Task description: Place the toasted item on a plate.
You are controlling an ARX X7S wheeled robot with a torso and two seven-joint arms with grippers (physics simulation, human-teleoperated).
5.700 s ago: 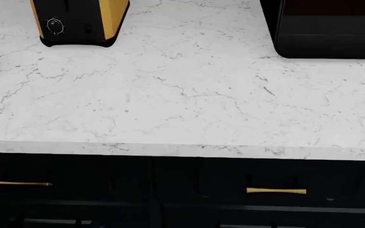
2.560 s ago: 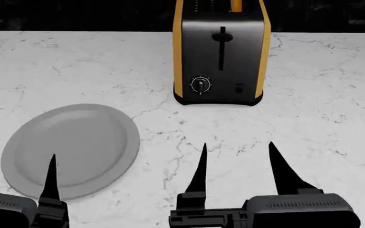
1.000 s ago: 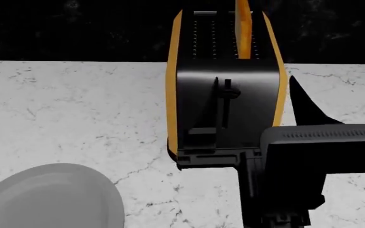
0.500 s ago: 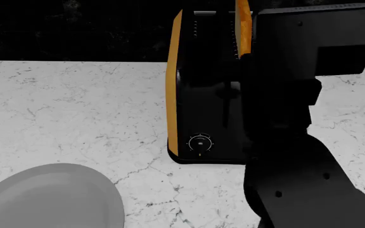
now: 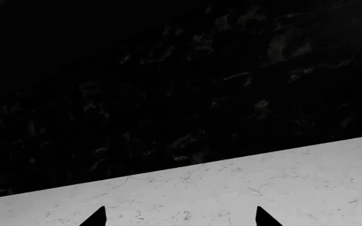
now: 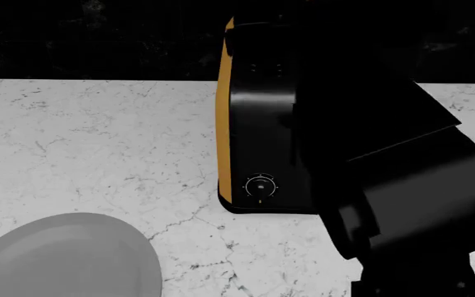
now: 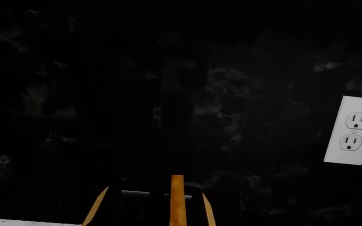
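The toasted item (image 7: 177, 200) shows in the right wrist view as a thin golden-orange edge standing up out of a slot of the black toaster with orange sides (image 7: 149, 207). In the head view my right arm (image 6: 386, 161) covers the toaster's (image 6: 258, 124) top and right side and hides the toasted item. My right gripper's fingers show in no view. The light-grey plate (image 6: 64, 260) lies on the counter to the front left of the toaster. My left gripper (image 5: 179, 219) is open over bare counter, with nothing between its fingertips (image 5: 96, 217).
The white marble counter (image 6: 97, 142) ends at a dark backsplash (image 6: 97, 37). A white wall outlet (image 7: 354, 131) is on the backsplash behind the toaster. The toaster's front dial (image 6: 259, 185) faces me.
My right arm has risen and reached further over the toaster. It now hides the toasted item and the toaster's lever in the head view. The plate has not moved.
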